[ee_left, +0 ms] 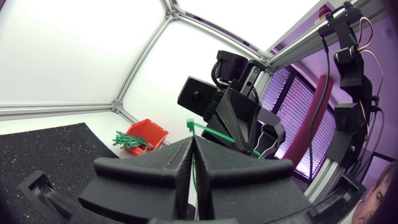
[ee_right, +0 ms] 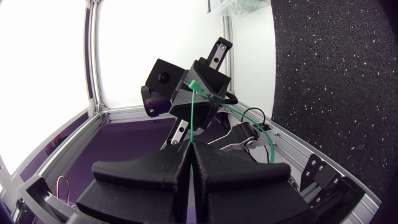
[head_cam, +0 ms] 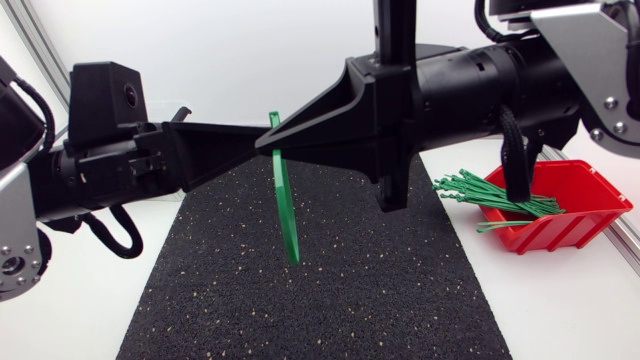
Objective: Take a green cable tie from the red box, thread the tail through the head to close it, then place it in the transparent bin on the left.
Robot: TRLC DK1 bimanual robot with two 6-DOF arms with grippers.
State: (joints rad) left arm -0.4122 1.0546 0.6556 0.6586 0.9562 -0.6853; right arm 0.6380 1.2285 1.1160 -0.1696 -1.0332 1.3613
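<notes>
Because threading calls for a grip at two spots on one strap, both pincers meet tip to tip in mid-air above the black mat. The left gripper has its wedge fingers pressed together on the green cable tie. The right gripper is pinched closed on the same tie, just below the tie's head. The long tail hangs in a loop towards the mat. It does not look threaded yet, but the black fingers cover the pinch point, so I cannot be sure. Spare ties lie in the red box near the bench's right edge, partly behind the right arm. The transparent bin does not show in the head view.
</notes>
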